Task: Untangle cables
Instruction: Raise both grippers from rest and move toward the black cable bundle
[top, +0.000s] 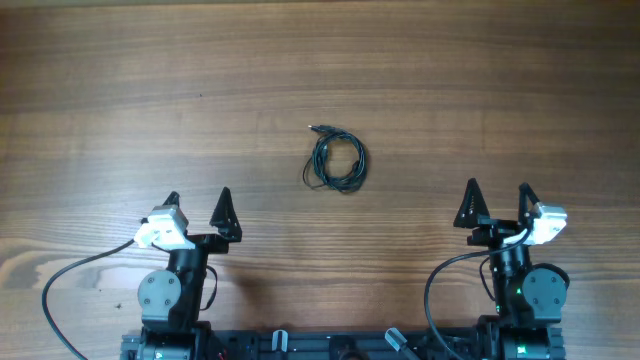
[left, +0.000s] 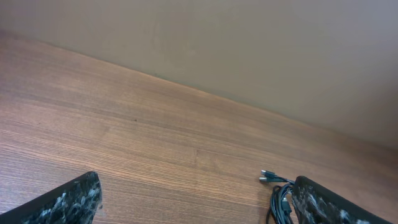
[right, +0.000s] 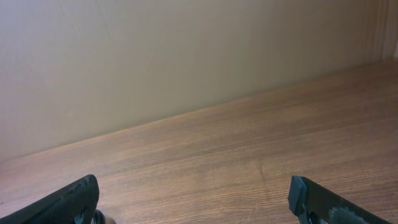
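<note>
The cables (top: 336, 160) lie as one small dark coiled bundle in the middle of the wooden table, a metal-tipped plug sticking out at its upper left. In the left wrist view the bundle (left: 278, 193) shows at the lower right, partly hidden behind the right finger. My left gripper (top: 198, 208) is open and empty near the front edge, well left of and below the bundle. My right gripper (top: 496, 200) is open and empty near the front edge, right of and below the bundle. The right wrist view shows only a bit of the cables at the lower left.
The wooden table (top: 150, 90) stretches wide on all sides of the bundle. A plain beige wall (right: 186, 56) stands beyond the table's far edge. Thick black robot cables (top: 60, 285) loop at the arm bases at the front.
</note>
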